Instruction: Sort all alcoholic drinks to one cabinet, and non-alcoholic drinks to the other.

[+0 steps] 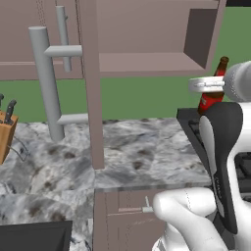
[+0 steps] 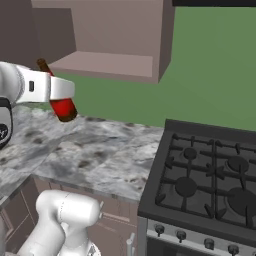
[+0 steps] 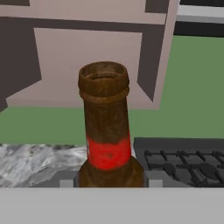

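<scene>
One alcoholic drink, an amber-brown long-necked bottle [image 1: 214, 95] with a red label, hangs above the counter close to the stove's edge. My gripper [image 1: 208, 84] is shut on its body, just below the neck. From the right the bottle [image 2: 64, 107] tilts slightly, and the gripper [image 2: 61, 92] crosses its upper body. In the hand view the bottle [image 3: 107, 131] rises straight up between the jaws, its open mouth toward an open wall cabinet [image 3: 87, 65]. The non-alcoholic drinks are out of view.
The wall cabinet's shelf [image 1: 147, 61] is bare; its door [image 1: 90, 83] swings out over the marble counter [image 1: 132, 152], with a long grey handle [image 1: 46, 83]. A knife block [image 1: 5, 130] stands far left. A black gas stove [image 2: 210, 180] lies to the right.
</scene>
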